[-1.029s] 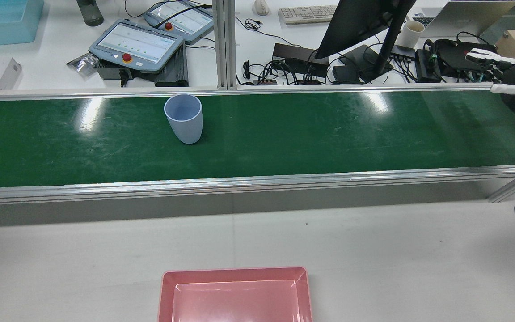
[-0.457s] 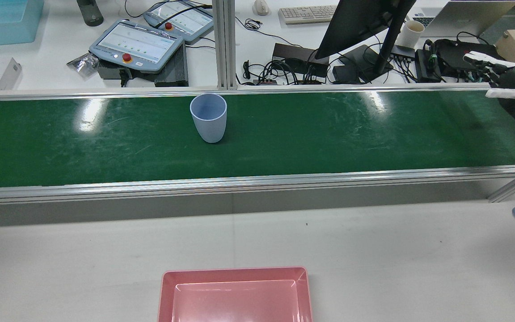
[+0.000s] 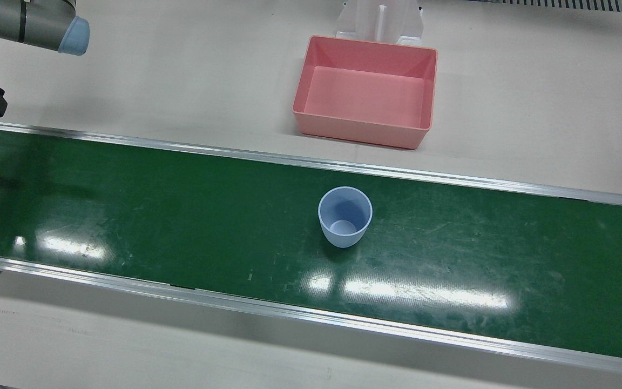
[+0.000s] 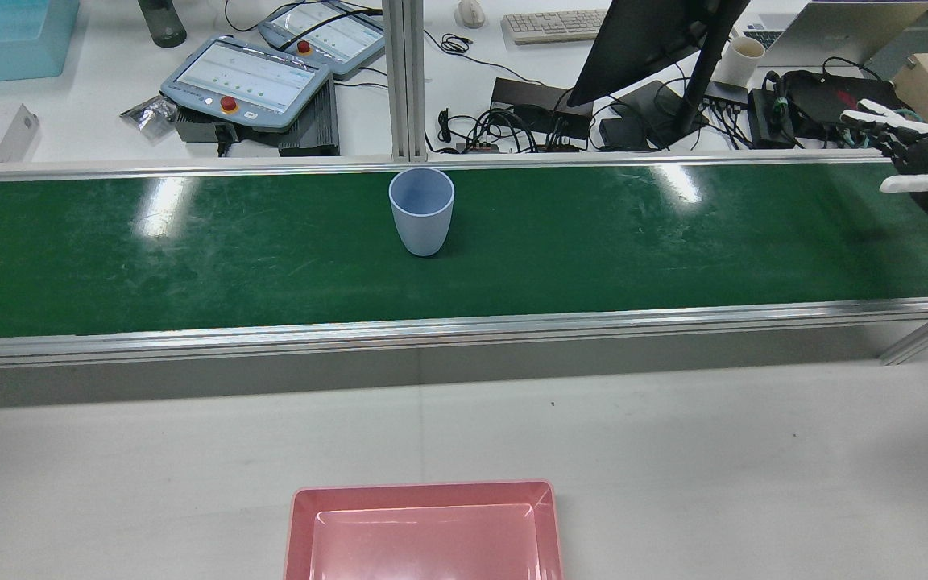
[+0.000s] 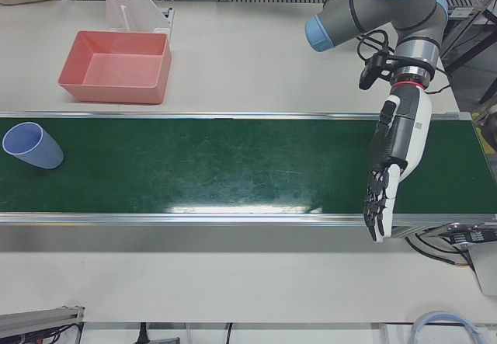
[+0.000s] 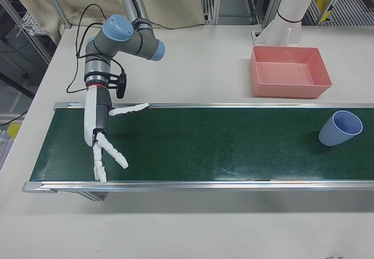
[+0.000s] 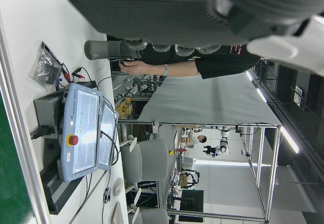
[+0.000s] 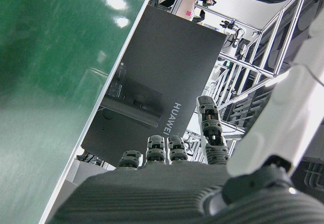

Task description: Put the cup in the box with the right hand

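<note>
So the pale blue plastic cup (image 4: 422, 211) is standing upright, mouth up, roughly mid-way along the green conveyor belt (image 4: 190, 266), a bit toward the far rail in the rear view, and nothing is touching it. The right hand (image 6: 108, 136) hangs over its own end of the belt, well apart from the cup, with its white fingers (image 6: 111, 152) spread wide and the thumb stuck out sideways, so it's holding nothing. My read is that it's posed like that on purpose: splayed and low over the belt so the cup can go between thumb and fingers. The left hand (image 5: 392, 165) is parked over the opposite end, fingers pointing nearly level, fairly straight and loose, also empty, presumably just kept out of the way since this is a right-hand job. The shallow pink rectangular plastic box (image 3: 365, 92) sits empty on the white table (image 3: 181, 65) on the robot's side of the belt, about level with the cup, which looks like a short carry once the cup is grabbed. Grasp hasn't started yet, I'd say.
</note>
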`<state>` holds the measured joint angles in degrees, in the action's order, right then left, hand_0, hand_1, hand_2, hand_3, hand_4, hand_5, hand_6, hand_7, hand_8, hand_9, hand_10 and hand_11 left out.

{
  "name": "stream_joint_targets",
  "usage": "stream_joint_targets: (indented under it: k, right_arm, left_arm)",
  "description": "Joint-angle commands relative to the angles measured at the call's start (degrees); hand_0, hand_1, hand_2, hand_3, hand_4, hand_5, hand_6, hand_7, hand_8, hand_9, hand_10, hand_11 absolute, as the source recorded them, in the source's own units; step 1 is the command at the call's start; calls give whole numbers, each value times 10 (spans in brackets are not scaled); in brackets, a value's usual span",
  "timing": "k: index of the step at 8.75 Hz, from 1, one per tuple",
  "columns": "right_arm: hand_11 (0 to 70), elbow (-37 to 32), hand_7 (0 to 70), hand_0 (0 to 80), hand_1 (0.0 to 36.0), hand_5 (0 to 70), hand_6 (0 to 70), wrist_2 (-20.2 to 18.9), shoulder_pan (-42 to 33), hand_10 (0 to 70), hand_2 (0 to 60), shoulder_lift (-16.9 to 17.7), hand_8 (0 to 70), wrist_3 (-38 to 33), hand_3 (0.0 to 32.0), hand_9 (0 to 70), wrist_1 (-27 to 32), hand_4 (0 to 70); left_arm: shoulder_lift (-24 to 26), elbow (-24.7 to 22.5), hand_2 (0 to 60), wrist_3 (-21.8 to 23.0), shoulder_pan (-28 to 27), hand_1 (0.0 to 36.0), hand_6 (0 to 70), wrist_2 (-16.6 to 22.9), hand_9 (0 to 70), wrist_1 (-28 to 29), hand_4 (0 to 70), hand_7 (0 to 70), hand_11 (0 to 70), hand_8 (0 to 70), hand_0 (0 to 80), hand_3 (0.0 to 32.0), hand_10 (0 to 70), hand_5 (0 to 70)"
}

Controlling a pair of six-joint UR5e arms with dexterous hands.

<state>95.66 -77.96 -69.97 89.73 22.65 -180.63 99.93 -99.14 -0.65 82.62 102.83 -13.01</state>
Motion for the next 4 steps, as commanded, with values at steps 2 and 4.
stream_joint_targets:
  k: [2,4]
  right_arm:
    - [49,4,143,454,67,36,39,2,1,26,32,0,56,0,6,117,3,107]
    - [57,2,135,454,67,38,38,3,2,31,32,-1,54,3,10,113,21,87]
  left_arm:
    - [0,0,0,0,0,0,0,0,0,0,0,0,0,0,0,0,0,0]
    - [0,0,0,0,0,0,0,0,0,0,0,0,0,0,0,0,0,0]
